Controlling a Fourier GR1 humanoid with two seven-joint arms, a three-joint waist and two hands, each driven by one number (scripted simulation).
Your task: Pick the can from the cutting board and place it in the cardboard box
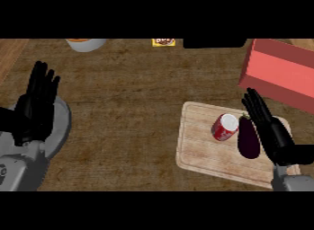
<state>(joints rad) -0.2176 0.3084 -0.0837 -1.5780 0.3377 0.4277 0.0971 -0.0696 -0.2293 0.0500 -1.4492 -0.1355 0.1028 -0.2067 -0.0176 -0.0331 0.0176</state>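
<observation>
Two things crowded the cutting board (206, 155): with right hand (279, 137) fingers (255, 108) straight and empty, the eggplant (248, 139) beside the can (225, 127) risked blocking the grasp.

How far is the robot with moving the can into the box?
Nothing looks done yet: the red can lies on the cutting board, beside an eggplant. In hand: the right hand is open over the board's right side, near the eggplant, holding nothing. The left hand rests open at the left. Left: grasp the can, carry it to the red box.
</observation>
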